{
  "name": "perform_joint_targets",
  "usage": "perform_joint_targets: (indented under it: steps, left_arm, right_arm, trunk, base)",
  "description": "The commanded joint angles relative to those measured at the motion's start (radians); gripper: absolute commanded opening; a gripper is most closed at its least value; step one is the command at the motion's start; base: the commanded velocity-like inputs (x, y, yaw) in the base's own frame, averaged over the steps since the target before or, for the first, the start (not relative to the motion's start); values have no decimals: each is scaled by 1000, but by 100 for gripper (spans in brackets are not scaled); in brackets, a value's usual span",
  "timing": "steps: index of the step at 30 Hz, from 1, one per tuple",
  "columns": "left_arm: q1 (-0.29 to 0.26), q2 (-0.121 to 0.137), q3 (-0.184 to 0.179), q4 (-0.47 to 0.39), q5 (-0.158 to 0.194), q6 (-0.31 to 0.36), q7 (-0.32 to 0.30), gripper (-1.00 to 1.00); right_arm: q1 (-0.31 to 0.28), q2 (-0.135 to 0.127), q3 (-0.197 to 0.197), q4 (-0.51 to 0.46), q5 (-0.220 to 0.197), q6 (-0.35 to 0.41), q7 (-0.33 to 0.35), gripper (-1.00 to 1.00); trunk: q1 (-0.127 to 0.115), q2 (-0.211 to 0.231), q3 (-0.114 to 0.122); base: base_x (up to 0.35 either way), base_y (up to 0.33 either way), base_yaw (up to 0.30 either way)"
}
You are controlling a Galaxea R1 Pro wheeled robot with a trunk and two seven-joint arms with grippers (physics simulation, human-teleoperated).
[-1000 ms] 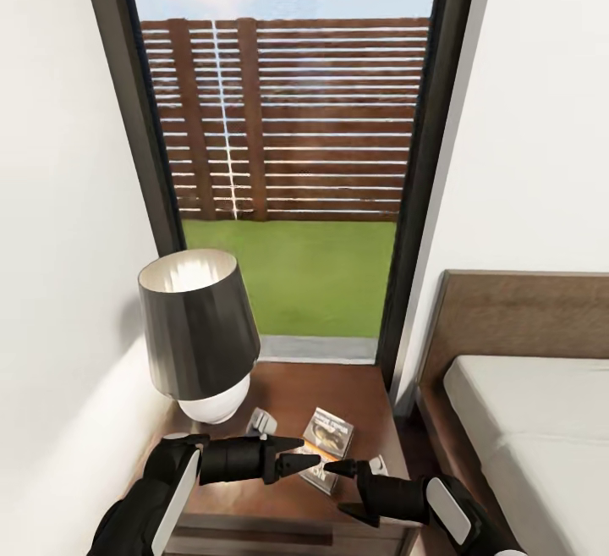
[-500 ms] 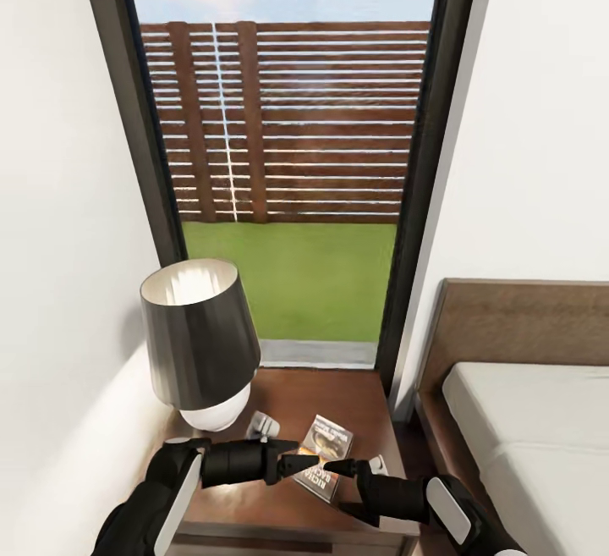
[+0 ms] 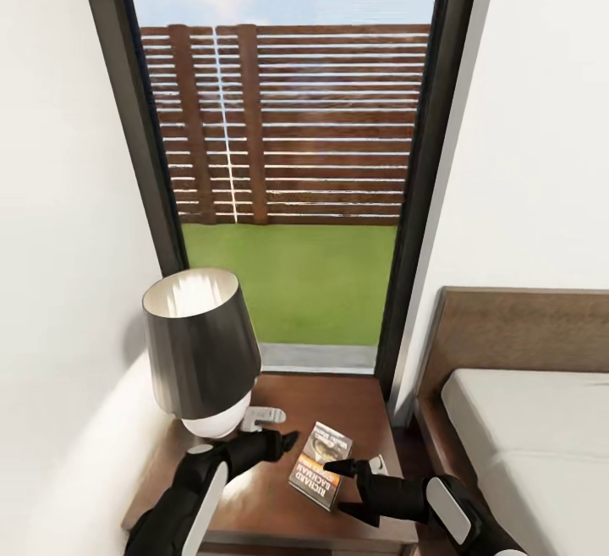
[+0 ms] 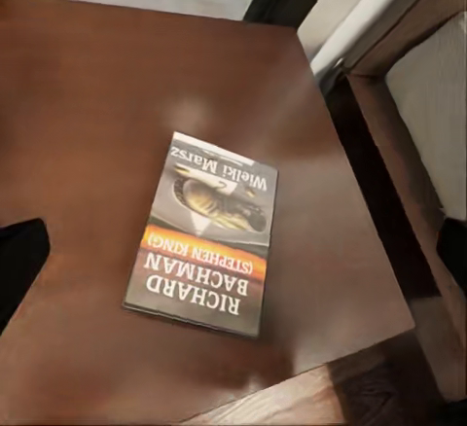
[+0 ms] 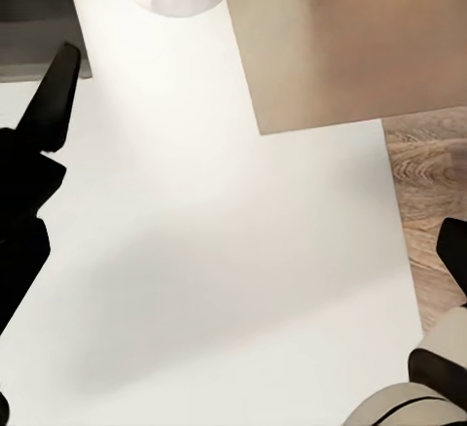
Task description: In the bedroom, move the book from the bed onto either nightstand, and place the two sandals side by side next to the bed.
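— Where are the arms?

— Both reach low over the nightstand; the left gripper points rightward, its tips just beside the near left edge of the book; the right gripper points leftward, its tips over the book's near right corner; in the right wrist view its two dark fingers stand far apart at opposite edges, so it is spread; whether the left one is spread or pressed together I cannot tell.

— And the book?

— Flat on the glossy dark-brown top, cover up, orange band and "RICHARD BACHMAN" readable in the left wrist view; nothing grips it.

— What crowds the top?

— A table lamp with a dark shade and white base at the back left corner.

— Beyond?

— The bed lies right, its wooden headboard against the white wall; farther off the tall dark-framed window shows grass and a slatted fence.
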Motion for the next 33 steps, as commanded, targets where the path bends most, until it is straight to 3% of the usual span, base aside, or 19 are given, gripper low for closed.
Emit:
perform_joint_targets:
  steps: [1,7,22,24,27,30,32,33]
  left_arm:
    - [0,-3,0,4,10,-4,36,100]
    - [0,-8,1,15,10,-27,128,100]
    - [0,1,7,147,9,-101,152,100]
    - [0,2,8,166,9,-103,152,100]
    - [0,3,8,194,9,-111,152,100]
    - [0,3,8,230,9,-136,152,100]
    - [0,2,9,267,9,-172,152,100]
    - [0,2,8,274,9,-180,152,100]
  right_arm:
    - [0,-1,5,0,1,0,5,100]
    - [0,-1,5,0,2,-1,3,100]
    - [0,-8,4,-1,9,-12,-3,100]
    - [0,-14,6,2,11,-37,-4,100]
    - [0,-43,10,11,24,-129,-6,100]
    - [1,-62,11,20,77,-211,-10,100]
    - [1,-69,11,41,184,-279,-38,100]
    - [1,-70,11,47,216,-296,-50,100]
  trunk:
    - [-4,7,2]
    - [-27,49,21]
    - [-85,154,68]
    - [-92,168,74]
    - [-104,189,84]
    - [-115,210,93]
    - [-123,224,99]
    - [-127,231,102]
  base:
    - [0,0,0]
    - [0,0,0]
    - [0,0,0]
    - [0,0,0]
    - [0,0,0]
    - [0,0,0]
    - [0,0,0]
    - [0,0,0]
